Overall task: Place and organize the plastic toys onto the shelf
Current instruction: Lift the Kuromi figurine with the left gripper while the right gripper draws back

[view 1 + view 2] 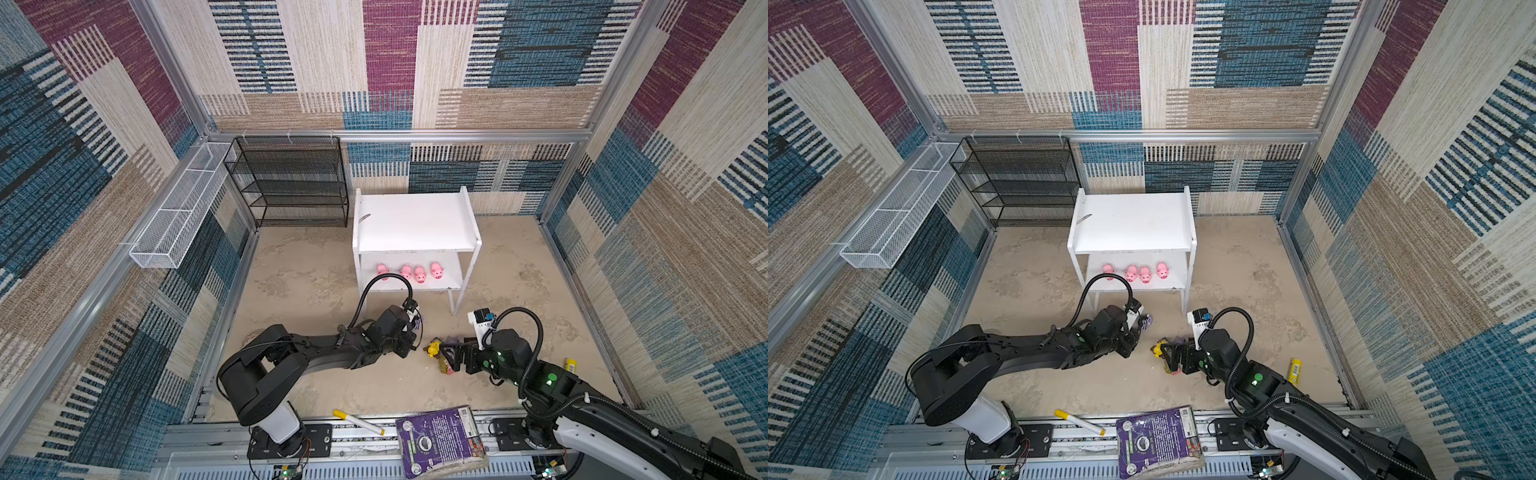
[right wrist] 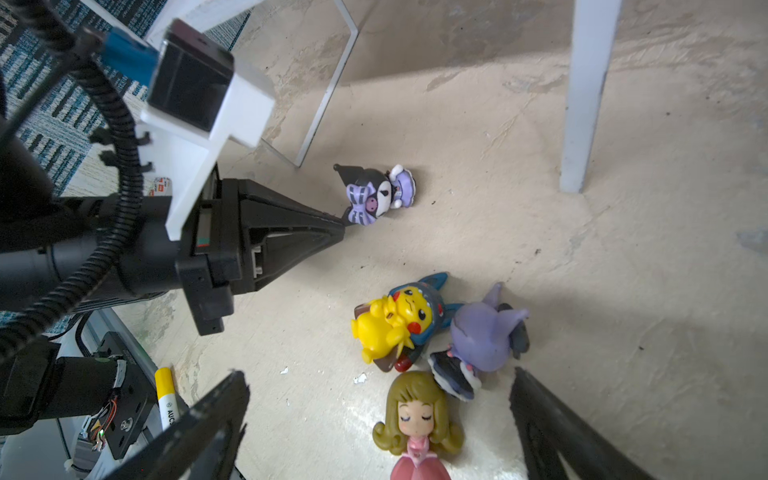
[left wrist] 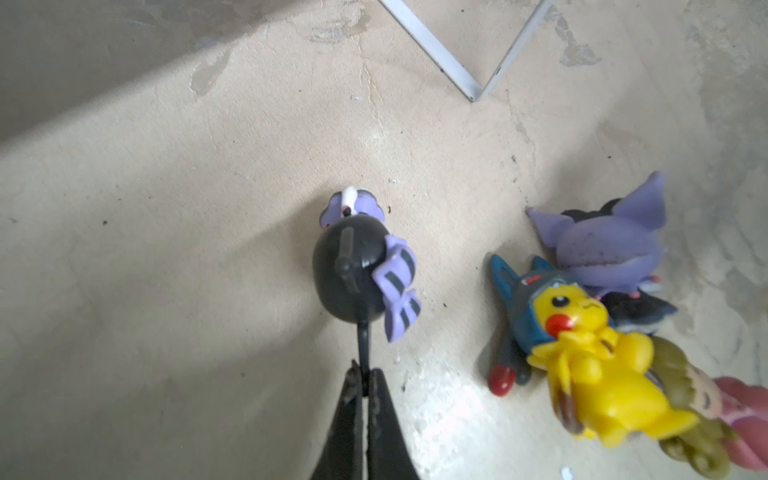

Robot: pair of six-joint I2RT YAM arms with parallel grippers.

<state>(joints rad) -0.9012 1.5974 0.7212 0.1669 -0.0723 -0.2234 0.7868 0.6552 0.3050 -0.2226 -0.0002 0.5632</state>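
The white shelf [image 1: 415, 222] stands at the back with several pink pigs [image 1: 406, 272] in a row on its lower board. In front of it my left gripper [image 3: 365, 382] is shut on a thin black stalk of the black-purple eared toy [image 3: 357, 270], which lies low by the floor [image 2: 376, 193]. My right gripper [image 2: 378, 374] is open, its jaws standing on either side of the blonde girl [image 2: 415, 419], who lies on her back. Just beyond her lie the yellow blue-hooded toy [image 2: 395, 324] and the lilac eared toy [image 2: 482, 336], touching each other.
A black wire-mesh rack [image 1: 291, 183] and a long white wire basket [image 1: 178, 212] stand at the back left. A yellow-capped marker [image 1: 357, 422] and a purple book [image 1: 440, 442] lie at the front edge. A small yellow object [image 1: 570, 365] lies to the right. A shelf leg [image 2: 582, 95] stands near the toys.
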